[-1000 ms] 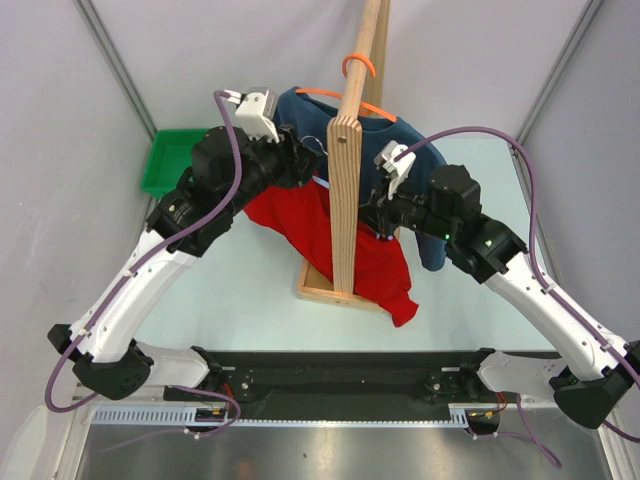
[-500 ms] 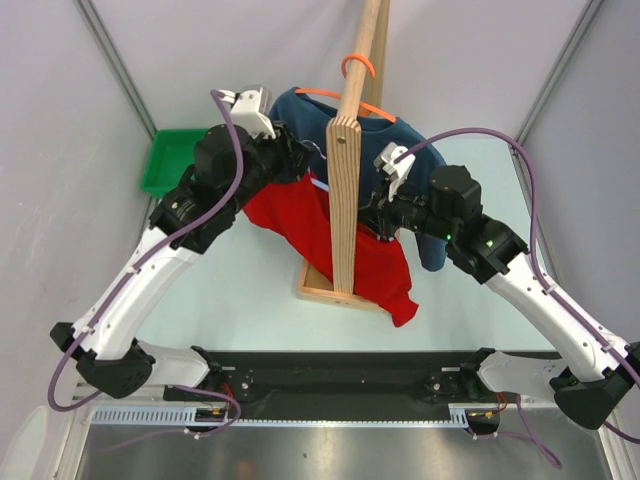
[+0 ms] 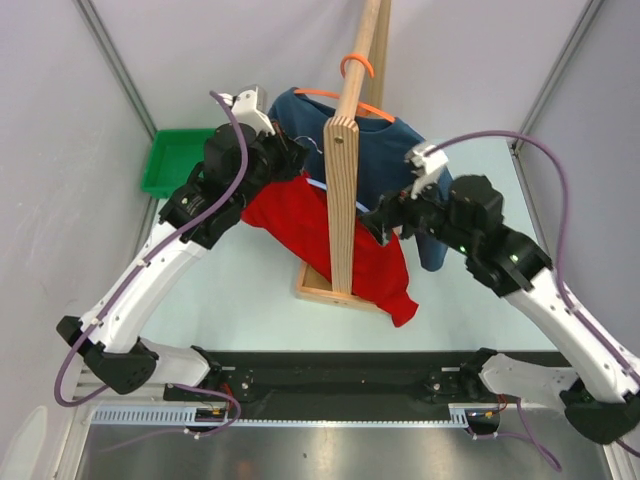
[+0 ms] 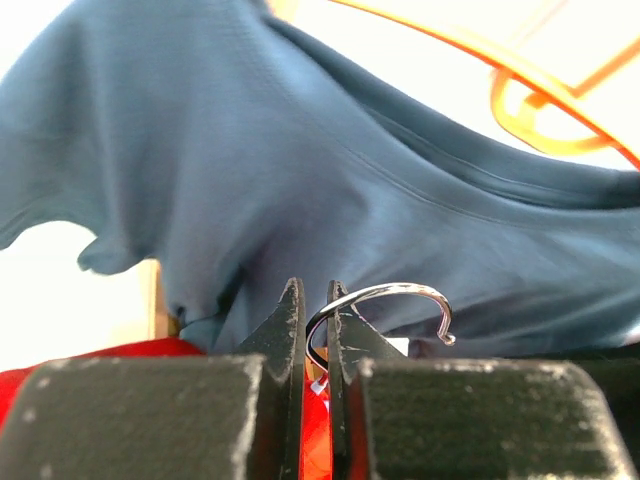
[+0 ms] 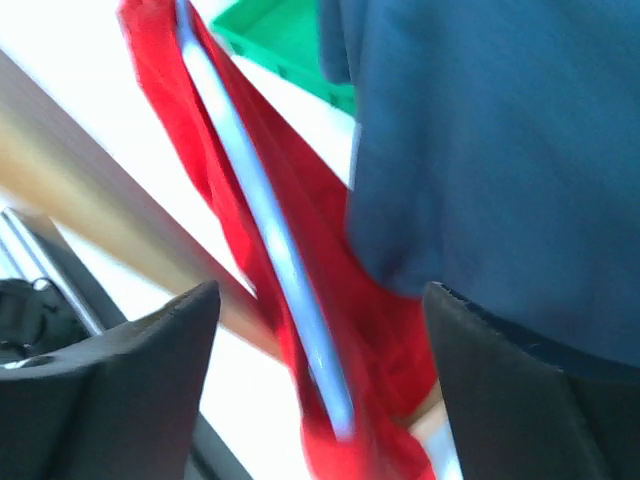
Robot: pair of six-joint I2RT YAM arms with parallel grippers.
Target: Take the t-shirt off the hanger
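Hides green plastic tray partly behind left arm; contents indiscernible. Clamps silver wire hanger hook in left pincer; holds right pincer wide beside red t-shirt.

Middle's pretty jammed. The wooden post stands right between the arms, with the red shirt hanging behind it to its left and right, and the blue shirt crowding in behind and to the right. The green bin takes the far-left corner. The bare counter near-left of the post's base, and along the right side, leaves a claw room to pass.
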